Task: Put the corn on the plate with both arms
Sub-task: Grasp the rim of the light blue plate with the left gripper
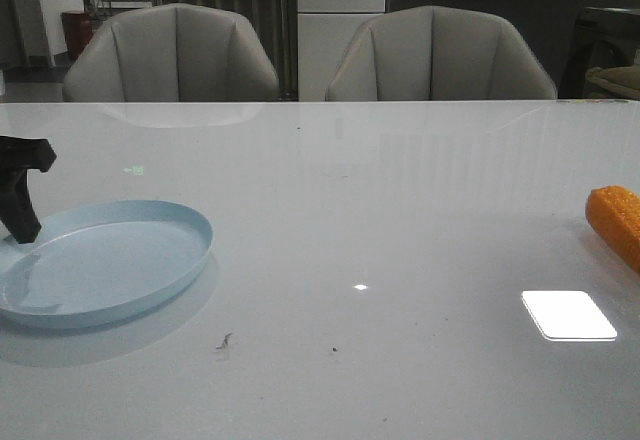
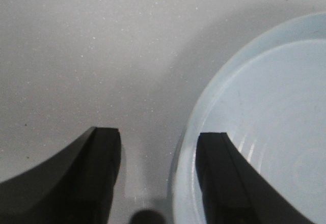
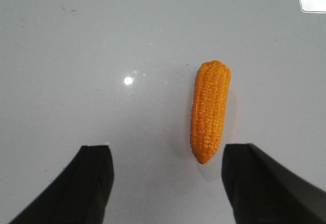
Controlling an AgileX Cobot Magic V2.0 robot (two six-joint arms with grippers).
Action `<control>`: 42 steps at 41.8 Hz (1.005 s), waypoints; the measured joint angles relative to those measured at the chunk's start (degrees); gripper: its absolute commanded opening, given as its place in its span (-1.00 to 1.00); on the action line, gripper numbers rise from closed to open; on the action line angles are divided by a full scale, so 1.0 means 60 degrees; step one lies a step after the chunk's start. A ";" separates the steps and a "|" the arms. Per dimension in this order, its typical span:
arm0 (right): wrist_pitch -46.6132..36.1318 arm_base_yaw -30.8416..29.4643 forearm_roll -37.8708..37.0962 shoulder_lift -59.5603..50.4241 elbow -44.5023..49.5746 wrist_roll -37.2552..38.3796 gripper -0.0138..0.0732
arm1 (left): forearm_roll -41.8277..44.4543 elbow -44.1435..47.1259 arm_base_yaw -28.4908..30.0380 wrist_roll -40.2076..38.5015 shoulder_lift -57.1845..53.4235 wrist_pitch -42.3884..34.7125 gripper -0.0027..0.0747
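Corn [image 1: 615,222] lies flat at the table's [image 1: 380,240] 3 o'clock edge, partly cut off, well apart from the plate [image 1: 100,270] at 9 o'clock. Bare tabletop separates them. The right gripper [image 3: 167,183] hangs spread wide above the cob, holding nothing; the left gripper [image 2: 159,178], also spread and empty, straddles the plate's rim.

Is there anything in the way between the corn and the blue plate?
Nothing visible. The corn lies at the table's right edge and the plate at the left, with only bare table between them. The right claw hangs open above the corn, nothing between them either.
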 measured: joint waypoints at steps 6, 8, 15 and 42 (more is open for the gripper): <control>0.0000 0.0000 0.0000 0.0000 0.0000 0.0000 0.60 | 0.0000 0.0000 0.0000 0.0000 0.0000 0.0000 0.10; 0.0000 0.0000 0.0000 0.0000 0.0000 0.0000 0.60 | 0.0000 0.0000 0.0000 0.0000 0.0000 0.0000 0.08; 0.0000 0.0000 0.0000 0.0000 0.0000 0.0000 0.60 | 0.0000 0.0000 0.0000 0.0000 0.0000 0.0000 -0.23; 0.0000 0.0000 0.0000 0.0000 0.0000 0.0000 0.60 | 0.0000 -0.0038 -0.0418 0.0000 0.0356 0.0087 -0.30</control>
